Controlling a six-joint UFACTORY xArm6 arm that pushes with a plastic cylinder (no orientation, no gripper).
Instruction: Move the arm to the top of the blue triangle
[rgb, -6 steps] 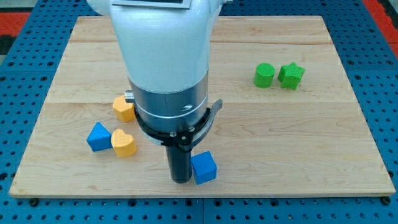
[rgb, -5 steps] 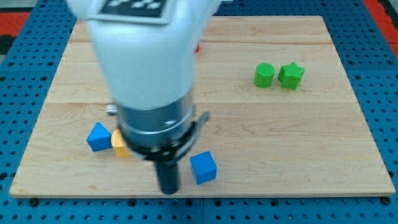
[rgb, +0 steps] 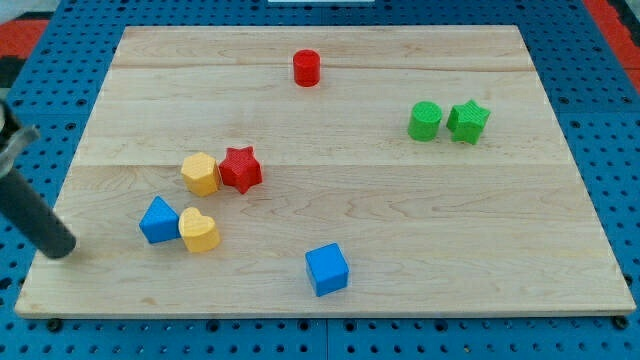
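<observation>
My tip (rgb: 62, 250) sits left of and slightly below the blue triangle (rgb: 158, 220); no fingers exist to report; reaching the triangle's top side remains.

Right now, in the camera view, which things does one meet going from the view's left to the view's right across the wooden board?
My tip → blue triangle block → yellow heart and yellow hexagon blocks → red star block → red cylinder → blue cube → green cylinder → green star block.
</observation>
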